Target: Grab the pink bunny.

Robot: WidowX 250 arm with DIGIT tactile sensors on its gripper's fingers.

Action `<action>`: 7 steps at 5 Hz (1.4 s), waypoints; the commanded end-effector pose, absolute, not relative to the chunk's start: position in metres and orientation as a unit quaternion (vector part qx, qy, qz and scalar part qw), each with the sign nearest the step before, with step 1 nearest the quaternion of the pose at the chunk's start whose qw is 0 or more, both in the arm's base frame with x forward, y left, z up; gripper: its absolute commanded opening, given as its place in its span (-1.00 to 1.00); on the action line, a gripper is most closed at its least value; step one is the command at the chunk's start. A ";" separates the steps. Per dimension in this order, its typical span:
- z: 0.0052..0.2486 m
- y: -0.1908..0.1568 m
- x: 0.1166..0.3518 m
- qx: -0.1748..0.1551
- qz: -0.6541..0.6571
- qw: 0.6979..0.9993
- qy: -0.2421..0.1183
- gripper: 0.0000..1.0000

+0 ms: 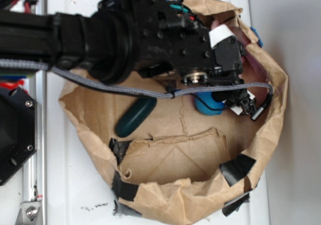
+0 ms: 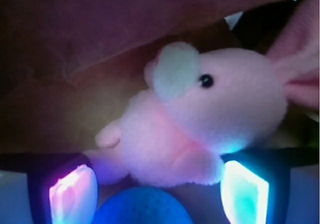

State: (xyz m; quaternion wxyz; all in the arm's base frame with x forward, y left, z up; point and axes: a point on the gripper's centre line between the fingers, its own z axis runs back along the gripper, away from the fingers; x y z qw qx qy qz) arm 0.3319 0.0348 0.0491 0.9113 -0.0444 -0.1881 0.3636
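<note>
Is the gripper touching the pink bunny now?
Cannot tell. In the wrist view the pink bunny lies between the gripper fingers, but glare hides any contact. In the exterior view the arm covers it.

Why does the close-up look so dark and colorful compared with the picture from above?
Exterior view: bright, even daylight, though the black arm hides the upper part of the bag. Wrist view: dim inside the bag and soft in focus; the glowing pads tint the bunny pink and cyan, and the ball at the bottom edge is a blue blur.
</note>
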 end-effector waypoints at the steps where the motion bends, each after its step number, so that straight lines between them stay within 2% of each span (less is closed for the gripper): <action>1: 0.067 0.053 0.339 -0.041 0.382 0.897 -0.217 1.00; 4: 0.075 0.073 0.321 -0.014 0.489 0.843 -0.224 1.00; 7: 0.063 0.086 0.315 -0.003 0.521 0.824 -0.225 1.00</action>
